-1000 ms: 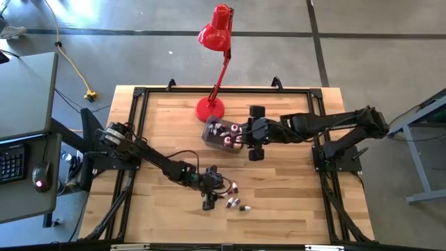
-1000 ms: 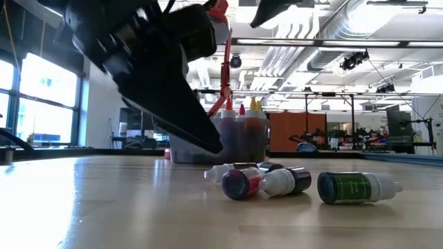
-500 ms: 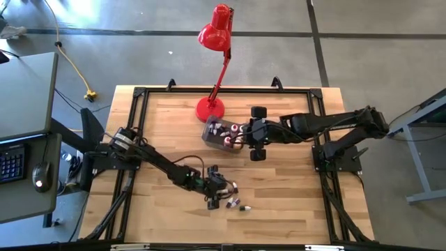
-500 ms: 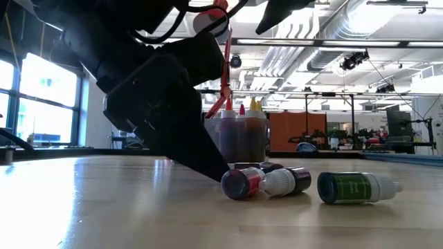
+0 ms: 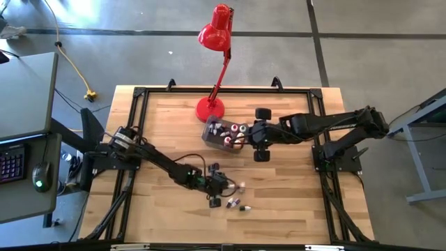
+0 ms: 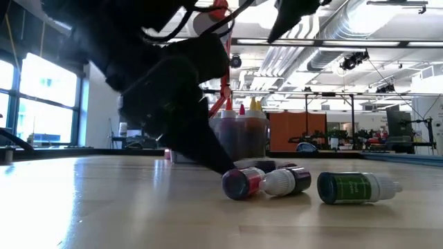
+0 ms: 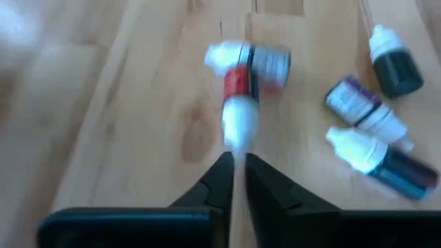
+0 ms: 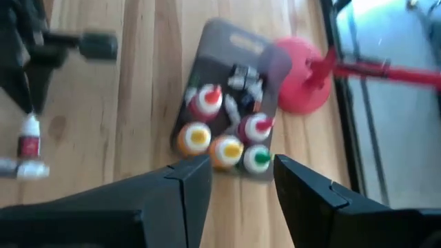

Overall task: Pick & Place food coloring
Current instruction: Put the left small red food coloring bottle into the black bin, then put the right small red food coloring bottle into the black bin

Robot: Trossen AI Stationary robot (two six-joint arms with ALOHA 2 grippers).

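Several small food coloring bottles lie loose on the wooden table near its front. One is a red one with a white cap (image 7: 238, 103), with another bottle (image 7: 258, 60) lying across its far end. My left gripper (image 7: 236, 162) is low over the table, shut at the red bottle's cap. A maroon bottle (image 6: 252, 182) and a green one (image 6: 356, 187) lie on their sides nearby. My right gripper (image 8: 241, 180) hovers open and empty above a grey tub (image 5: 221, 132). My left gripper pinches the white cap end (image 7: 237, 141) of the red food coloring bottle at its fingertips only. The fingers slant down from the table's left and lie along the bottle. The bottle lies on its side on the table, pointing away from the fingers.
The grey tub (image 8: 231, 52) holds larger squeeze bottles standing upright, with red, yellow and green caps. A red desk lamp (image 5: 211, 104) stands just behind it. Further loose bottles, dark green (image 7: 396, 65), purple-labelled (image 7: 358, 102) and maroon (image 7: 396, 169), lie to one side of the held one.
My left gripper has sunk toward the table and moved slightly toward the table's back edge, up to the loose bottles. Its finger now reaches down to them in the low view.
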